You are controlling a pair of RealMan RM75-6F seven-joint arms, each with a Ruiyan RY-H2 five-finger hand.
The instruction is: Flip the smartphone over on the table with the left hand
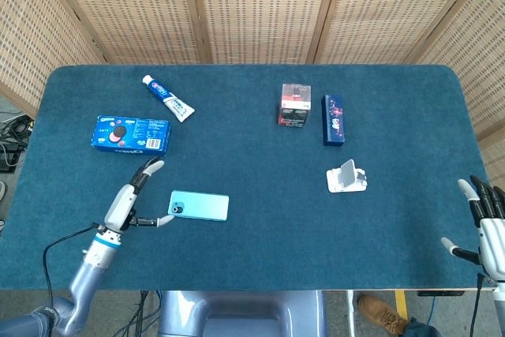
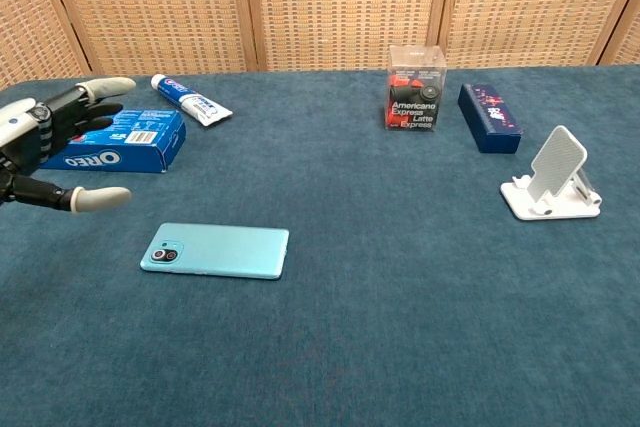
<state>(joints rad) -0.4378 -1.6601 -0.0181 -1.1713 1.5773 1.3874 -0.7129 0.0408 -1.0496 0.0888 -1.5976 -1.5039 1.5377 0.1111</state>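
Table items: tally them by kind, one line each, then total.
Smartphone: 1
Phone stand: 1
Oreo box: 1
Toothpaste tube: 1
Americano Latte Express clear box: 1
Dark blue box: 1
Total: 6

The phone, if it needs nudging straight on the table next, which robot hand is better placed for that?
Left. The left robot hand hovers open just beside the phone, which lies flat with its camera side up. The right robot hand is far off at the table's opposite edge.
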